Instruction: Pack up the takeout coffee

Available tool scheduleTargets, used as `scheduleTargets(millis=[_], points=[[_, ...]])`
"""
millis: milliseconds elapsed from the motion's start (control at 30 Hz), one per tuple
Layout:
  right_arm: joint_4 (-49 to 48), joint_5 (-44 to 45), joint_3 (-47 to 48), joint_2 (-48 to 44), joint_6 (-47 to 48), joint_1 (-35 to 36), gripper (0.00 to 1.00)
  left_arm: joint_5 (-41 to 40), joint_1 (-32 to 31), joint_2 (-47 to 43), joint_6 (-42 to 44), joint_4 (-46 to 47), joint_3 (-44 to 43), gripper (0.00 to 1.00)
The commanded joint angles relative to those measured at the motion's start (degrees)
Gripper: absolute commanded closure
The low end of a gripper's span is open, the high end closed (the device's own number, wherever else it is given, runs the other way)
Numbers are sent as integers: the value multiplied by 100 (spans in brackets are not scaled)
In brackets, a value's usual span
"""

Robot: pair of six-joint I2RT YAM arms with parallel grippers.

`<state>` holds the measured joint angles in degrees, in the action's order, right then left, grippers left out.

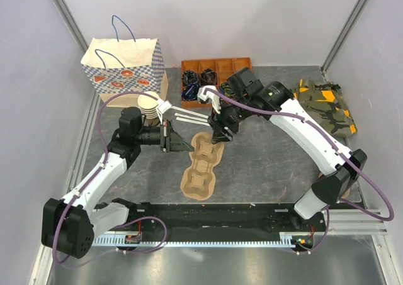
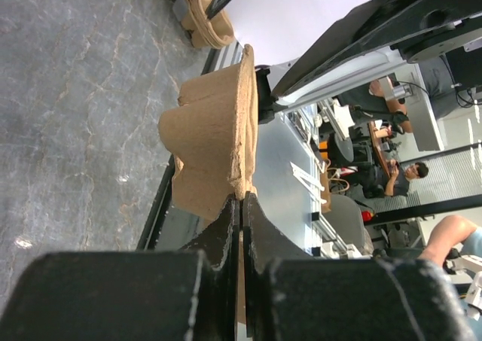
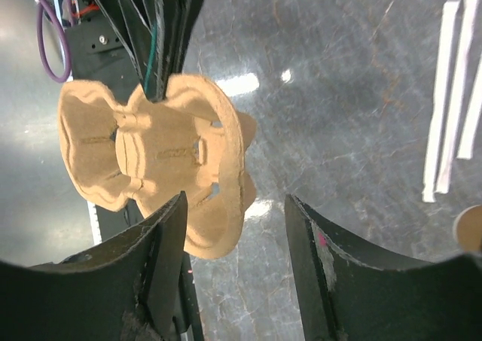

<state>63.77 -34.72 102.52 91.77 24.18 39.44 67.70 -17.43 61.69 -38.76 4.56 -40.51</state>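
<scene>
The takeout coffee is partly in view at the right edge of the right wrist view. A brown pulp cup carrier (image 1: 208, 149) is lifted at one end, and its rim (image 2: 239, 130) stands on edge in the left wrist view. My left gripper (image 2: 241, 198) is shut on that rim, and it shows from above as left gripper (image 1: 180, 141). A second carrier (image 1: 198, 180) lies flat on the table nearer the arm bases. My right gripper (image 1: 218, 134) hangs over the far end of the lifted carrier (image 3: 169, 164). The right gripper (image 3: 235, 202) has its jaws apart, with the carrier's edge close to one finger (image 3: 162, 235) and nothing clamped.
A patterned paper bag (image 1: 124, 68) stands at the back left, with a stack of lidless paper cups (image 1: 149, 104) beside it. An orange compartment tray (image 1: 215, 67) holds black items at the back. White wrapped straws (image 1: 191, 115) lie by the cups. A camouflage cloth (image 1: 327, 106) lies at the right.
</scene>
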Motion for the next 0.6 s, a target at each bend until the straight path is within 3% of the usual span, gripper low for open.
scheduleTargets(millis=[0,367,567], points=[[-128,-9,-337,-220,-28,28,38,-73,12,-148,-543,853,245,98],[-180,-88,-162,-54,-72,90,55,-73,3,-201,-703,1039,272,98],[-189,-70,-118,-45,-63,169,77,-91,3,-184,-966,1285,369,98]])
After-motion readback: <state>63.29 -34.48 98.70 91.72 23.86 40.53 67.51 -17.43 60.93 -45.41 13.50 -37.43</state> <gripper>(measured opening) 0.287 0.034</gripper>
